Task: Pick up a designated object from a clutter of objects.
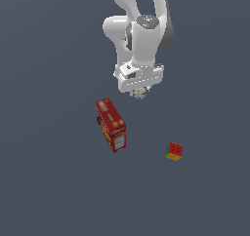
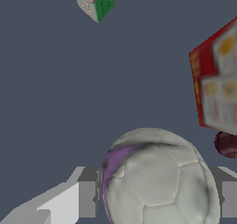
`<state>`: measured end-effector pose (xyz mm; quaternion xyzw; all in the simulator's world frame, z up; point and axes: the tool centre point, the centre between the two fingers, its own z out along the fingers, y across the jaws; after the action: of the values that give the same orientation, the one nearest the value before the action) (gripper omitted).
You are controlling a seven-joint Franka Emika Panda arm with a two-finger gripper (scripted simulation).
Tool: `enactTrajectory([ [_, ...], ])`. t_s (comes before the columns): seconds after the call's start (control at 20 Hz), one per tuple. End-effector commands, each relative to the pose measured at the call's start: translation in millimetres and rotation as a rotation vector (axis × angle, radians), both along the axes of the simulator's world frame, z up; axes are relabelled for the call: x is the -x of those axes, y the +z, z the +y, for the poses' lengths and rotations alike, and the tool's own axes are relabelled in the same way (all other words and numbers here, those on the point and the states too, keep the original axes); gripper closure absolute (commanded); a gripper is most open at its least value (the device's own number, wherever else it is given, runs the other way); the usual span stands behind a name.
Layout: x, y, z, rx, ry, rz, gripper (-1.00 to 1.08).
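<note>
The tiny whitish-grey ball [image 1: 140, 93] sits right under my gripper [image 1: 140, 95], mostly hidden by the hand in the exterior view. In the wrist view the ball [image 2: 159, 177] is large, with football-like seams and a purple patch. It fills the gap between my two fingers [image 2: 87, 199], which stand close against its sides. My gripper [image 2: 157, 201] is shut on the ball. The long red box [image 1: 111, 124] lies toward the exterior view's left of the gripper. The red-green-yellow cube [image 1: 174, 151] lies toward the exterior view's right.
Everything is on a plain dark grey-blue floor. In the wrist view the red box with a dark plum-like fruit next to it is close beside the ball, and the cube [image 2: 95, 1] is farther off.
</note>
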<state>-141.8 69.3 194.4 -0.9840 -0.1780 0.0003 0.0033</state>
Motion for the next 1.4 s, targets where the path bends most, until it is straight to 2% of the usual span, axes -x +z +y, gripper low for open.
enactTrajectory([
  [0.0,0,20,-18,-0.002,0.000,-0.001,1.08],
  [0.85,-1,158,-142,0.003,-0.003,-0.001,1.08],
  [1.35,-5,206,-185,0.006,-0.003,-0.001,1.08],
])
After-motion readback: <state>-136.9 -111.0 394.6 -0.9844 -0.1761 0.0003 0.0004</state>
